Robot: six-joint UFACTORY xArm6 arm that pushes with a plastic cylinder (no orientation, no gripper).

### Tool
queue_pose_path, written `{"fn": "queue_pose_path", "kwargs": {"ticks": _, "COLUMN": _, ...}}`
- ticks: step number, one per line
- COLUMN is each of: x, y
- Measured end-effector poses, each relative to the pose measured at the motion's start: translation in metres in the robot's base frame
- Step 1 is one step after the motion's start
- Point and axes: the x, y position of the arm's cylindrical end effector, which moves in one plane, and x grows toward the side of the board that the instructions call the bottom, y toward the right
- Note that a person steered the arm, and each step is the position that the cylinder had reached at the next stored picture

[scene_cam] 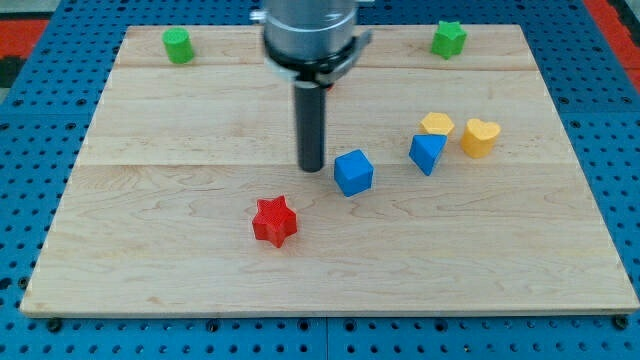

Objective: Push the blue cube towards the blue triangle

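The blue cube (353, 172) sits near the middle of the wooden board. The blue triangle (427, 153) lies to its right, a short gap away. My tip (312, 167) rests on the board just left of the blue cube, close to its left face; whether it touches the cube I cannot tell.
A red star (275, 221) lies below and left of the tip. A yellow pentagon-like block (437, 125) and a yellow heart (480, 137) sit right beside the blue triangle. A green cylinder-like block (178, 45) and a green star (449, 39) are at the board's top edge.
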Motion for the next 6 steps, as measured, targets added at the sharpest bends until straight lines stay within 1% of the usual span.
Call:
{"fn": "queue_pose_path", "kwargs": {"ticks": 1, "x": 0.028, "y": 0.023}}
{"fn": "queue_pose_path", "kwargs": {"ticks": 2, "x": 0.031, "y": 0.08}}
{"fn": "queue_pose_path", "kwargs": {"ticks": 3, "x": 0.001, "y": 0.095}}
{"fn": "queue_pose_path", "kwargs": {"ticks": 4, "x": -0.019, "y": 0.096}}
{"fn": "queue_pose_path", "kwargs": {"ticks": 5, "x": 0.053, "y": 0.097}}
{"fn": "queue_pose_path", "kwargs": {"ticks": 6, "x": 0.122, "y": 0.075}}
